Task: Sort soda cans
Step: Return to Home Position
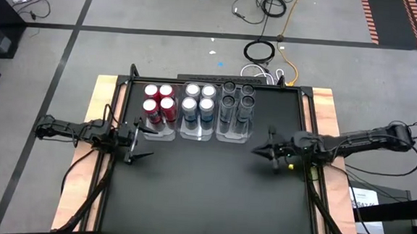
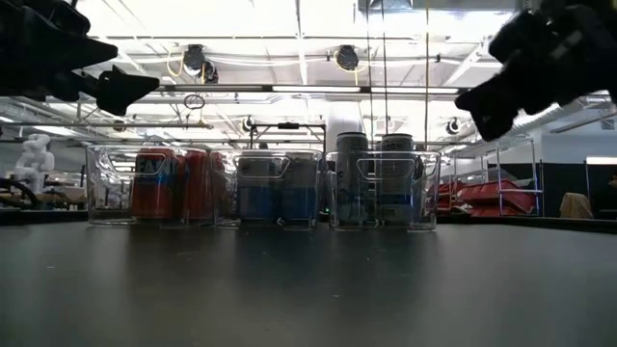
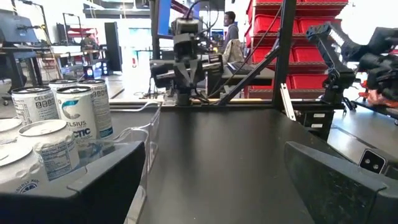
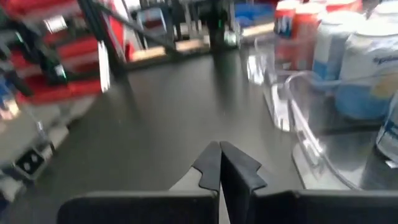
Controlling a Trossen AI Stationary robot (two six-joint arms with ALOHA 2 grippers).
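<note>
Three clear trays sit side by side at the table's (image 1: 203,196) 12 o'clock edge. Four red cans (image 1: 159,101) stand in the left tray (image 1: 163,134), four blue cans (image 1: 199,102) in the middle tray (image 1: 196,135) and four grey cans (image 1: 238,102) in the right tray (image 1: 233,137). The left gripper (image 1: 149,142) hovers at 9 o'clock, just beside the left tray, its fingers (image 3: 106,180) spread wide and empty. The right gripper (image 1: 257,150) hovers at 3 o'clock, apart from the right tray, its fingers (image 4: 208,165) clenched tip to tip on nothing
</note>
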